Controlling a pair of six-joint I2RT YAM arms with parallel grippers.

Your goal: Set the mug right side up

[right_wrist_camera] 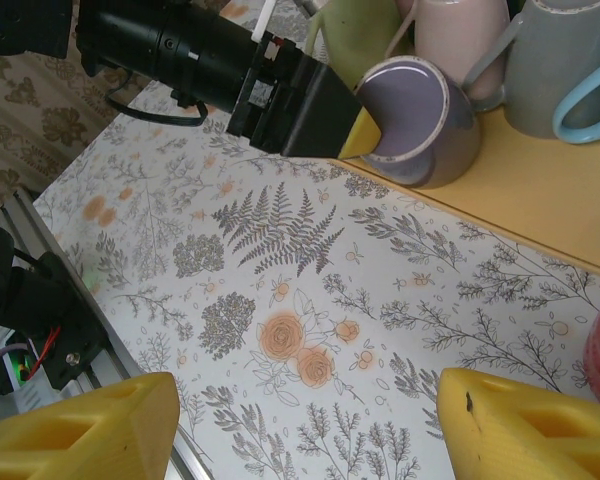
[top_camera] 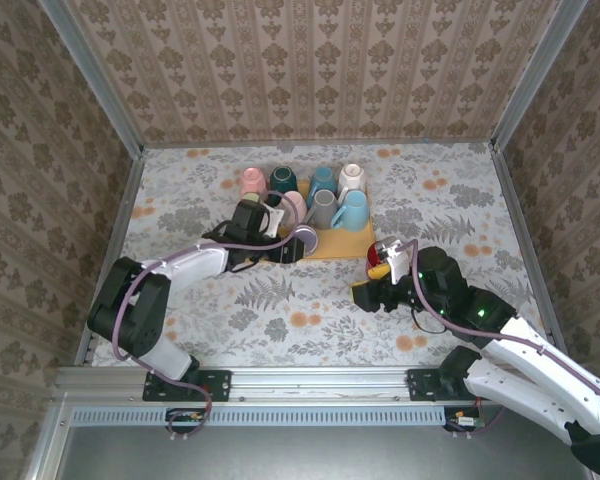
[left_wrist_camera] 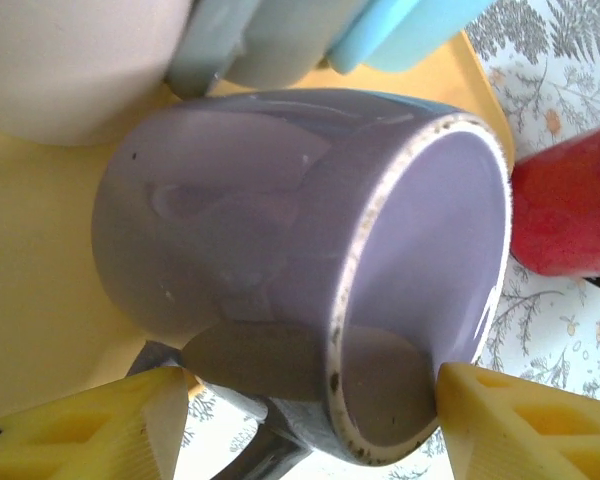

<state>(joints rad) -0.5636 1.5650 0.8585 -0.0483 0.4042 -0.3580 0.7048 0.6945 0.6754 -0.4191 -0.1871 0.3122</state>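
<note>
Looking down from above, I see a purple mug (top_camera: 305, 238) lying on its side at the middle of the lower edge of a yellow tray (top_camera: 352, 243), mid-frame on the flowered tabletop (top_camera: 280, 320), with my left hand (top_camera: 294, 244) at it. My right hand (top_camera: 370, 282) waits lower right.

From the left wrist, the mug's mouth faces right. Yellow fingers (left_wrist_camera: 130, 425) straddle its lower rim, one touching it, but I cannot tell whether they squeeze.

From the right wrist, my right hand's fingers are spread over bare tabletop, gripping nothing.

I judge the mug glazed ceramic: rigid, fairly heavy, slippery, chippable. Pinching the wall across the rim, one finger inside, looks the surest hold.
</note>
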